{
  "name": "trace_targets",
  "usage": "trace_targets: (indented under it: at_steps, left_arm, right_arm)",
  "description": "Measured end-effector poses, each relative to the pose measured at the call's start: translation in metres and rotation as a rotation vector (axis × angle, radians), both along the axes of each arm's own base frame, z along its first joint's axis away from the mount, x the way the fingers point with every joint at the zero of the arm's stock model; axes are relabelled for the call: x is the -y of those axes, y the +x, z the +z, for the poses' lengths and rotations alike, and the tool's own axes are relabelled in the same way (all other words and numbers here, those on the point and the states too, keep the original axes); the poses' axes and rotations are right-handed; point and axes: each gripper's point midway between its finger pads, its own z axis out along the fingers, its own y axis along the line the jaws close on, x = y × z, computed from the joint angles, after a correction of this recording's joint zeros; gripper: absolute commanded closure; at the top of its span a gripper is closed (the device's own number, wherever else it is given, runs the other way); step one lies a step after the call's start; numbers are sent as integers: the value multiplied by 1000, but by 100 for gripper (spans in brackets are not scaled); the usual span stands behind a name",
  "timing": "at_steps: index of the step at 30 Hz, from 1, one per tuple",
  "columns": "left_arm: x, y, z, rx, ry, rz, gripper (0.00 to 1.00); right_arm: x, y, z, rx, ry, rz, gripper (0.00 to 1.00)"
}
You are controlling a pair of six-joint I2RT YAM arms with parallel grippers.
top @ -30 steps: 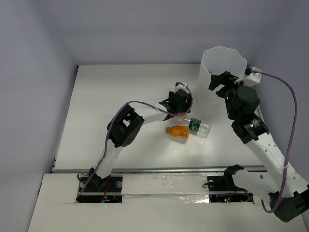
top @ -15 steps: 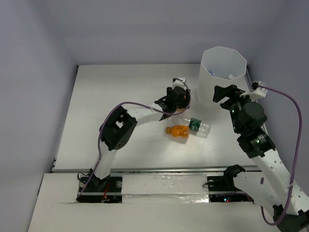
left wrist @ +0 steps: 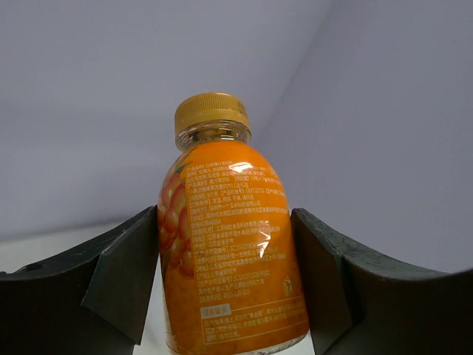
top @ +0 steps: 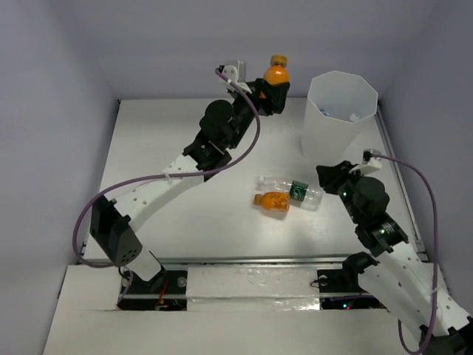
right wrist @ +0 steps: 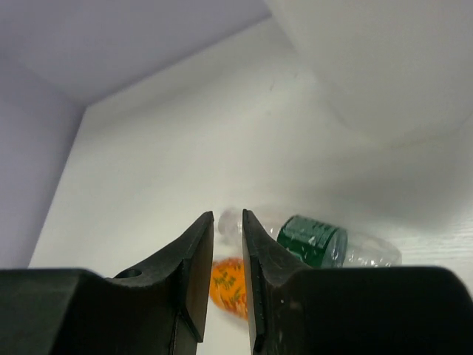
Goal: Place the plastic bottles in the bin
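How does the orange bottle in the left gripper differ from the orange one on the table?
The gripped orange bottle stands upright, cap up, held aloft by the left gripper. The loose orange bottle lies on its side, free, beside the clear bottle. Both have orange contents and caps.

The white table (top: 162, 163) carries the tall white bin (top: 340, 122) standing upright, and in front of the bin, slightly to its left, a clear green-labelled bottle (top: 295, 191) lies flat with an orange bottle (top: 273, 200) just beside it.
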Motion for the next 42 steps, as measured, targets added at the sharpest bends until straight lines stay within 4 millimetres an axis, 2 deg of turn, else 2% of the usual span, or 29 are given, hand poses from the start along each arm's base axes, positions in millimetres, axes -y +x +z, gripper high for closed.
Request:
trace_targets:
  at_steps: [2, 4, 6, 9, 13, 19, 22, 25, 26, 28, 34, 38, 42]
  left_arm:
    - [12, 4, 27, 53, -34, -31, 52]
    - [29, 12, 44, 89, -49, -58, 52]
    - [49, 24, 55, 115, -56, -82, 51]
    - [83, 46, 60, 145, -60, -120, 50]
    - [124, 71, 38, 149, -50, -168, 50]
    - [164, 95, -19, 107, -43, -231, 49]
    - [175, 102, -38, 92, -54, -248, 49]
    - [182, 105, -51, 83, -64, -260, 42]
    - [183, 106, -52, 84, -70, -263, 33]
    - [186, 106, -56, 80, -75, -271, 24]
    - [189, 104, -57, 78, -88, -293, 4]
    - [190, 101, -57, 86, -84, -310, 1]
    - [190, 98, -59, 81, -37, -319, 2]
  right_arm:
    - [-7, -1, -24, -56, -7, 32, 72]
    - [-11, -5, -35, -79, -6, 57, 72]
    - [-14, -8, -35, -76, 4, 77, 72]
    - [-23, -12, -31, -65, 27, 119, 72]
    - [-37, -17, -39, -76, 49, 176, 72]
    - [-51, -27, -61, -128, 55, 236, 72]
    - [-54, -28, -57, -117, 65, 247, 72]
    - [-55, -29, -56, -112, 66, 253, 72]
    - [-56, -30, -56, -112, 66, 254, 72]
    - [-56, -30, -55, -111, 67, 255, 72]
    - [-56, -29, -54, -109, 62, 255, 71]
    - [-57, -26, -56, -116, 44, 256, 70]
    - [-59, -22, -72, -165, 0, 258, 67]
